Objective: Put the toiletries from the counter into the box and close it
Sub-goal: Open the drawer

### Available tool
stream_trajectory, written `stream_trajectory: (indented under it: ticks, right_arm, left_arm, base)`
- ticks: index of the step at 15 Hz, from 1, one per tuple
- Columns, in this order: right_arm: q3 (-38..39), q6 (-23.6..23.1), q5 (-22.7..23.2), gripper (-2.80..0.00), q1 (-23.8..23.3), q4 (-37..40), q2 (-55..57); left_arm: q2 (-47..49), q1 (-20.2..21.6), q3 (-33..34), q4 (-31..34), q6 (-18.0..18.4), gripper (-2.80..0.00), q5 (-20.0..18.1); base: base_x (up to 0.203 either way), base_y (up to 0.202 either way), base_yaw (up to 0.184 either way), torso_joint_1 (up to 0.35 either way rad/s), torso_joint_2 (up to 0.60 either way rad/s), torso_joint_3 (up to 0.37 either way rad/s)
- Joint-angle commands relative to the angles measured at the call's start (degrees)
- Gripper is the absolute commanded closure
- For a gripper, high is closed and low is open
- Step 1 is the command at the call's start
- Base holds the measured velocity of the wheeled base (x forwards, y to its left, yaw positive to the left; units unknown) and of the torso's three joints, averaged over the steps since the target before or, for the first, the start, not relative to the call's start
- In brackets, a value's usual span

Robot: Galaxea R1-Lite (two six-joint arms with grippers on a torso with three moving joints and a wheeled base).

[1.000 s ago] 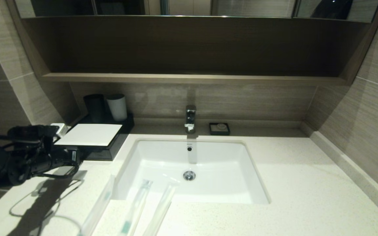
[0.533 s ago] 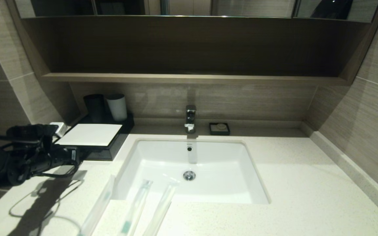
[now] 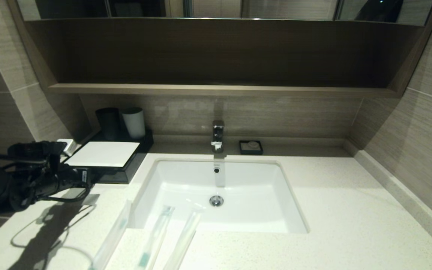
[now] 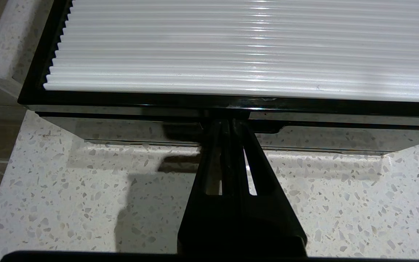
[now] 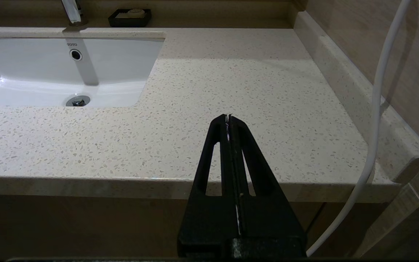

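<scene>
Where the speckled off-white counter (image 3: 351, 232) meets grey-brown tiled walls under a dark wooden shelf (image 3: 219, 89), a white sink (image 3: 186, 180) sits sunk in it, faucet (image 3: 218, 135) behind. Box (image 3: 124, 170) at left rear, drawer shut; left gripper (image 4: 227, 122), fingers clenched, tips at its front notch. Three toiletries (image 3: 156, 236) lie at the near sink edge; right gripper (image 5: 228, 117), fingers pressed together, hovers before the counter's front edge.

Beige tiled walls (image 3: 418, 123), dark wooden shelf (image 3: 219, 89)
</scene>
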Motion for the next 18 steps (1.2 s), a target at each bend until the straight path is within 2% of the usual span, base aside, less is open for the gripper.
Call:
stream_trajectory:
  ticks: [1, 18]
  right_arm:
    - [0.09, -0.02, 0.01, 0.0, 0.01, -0.02, -0.09]
    - [0.09, -0.02, 0.01, 0.0, 0.01, -0.02, -0.09]
  left_arm:
    - [0.56, -0.02, -0.32, -0.41, 0.07, 0.0, -0.08]
    - [1.97, -0.04, -1.61, -0.48, -0.19, 0.0, -0.08]
  base:
    - [0.0, 0.0, 0.0, 0.0, 0.0, 0.0]
    - [0.0, 0.0, 0.0, 0.0, 0.0, 0.0]
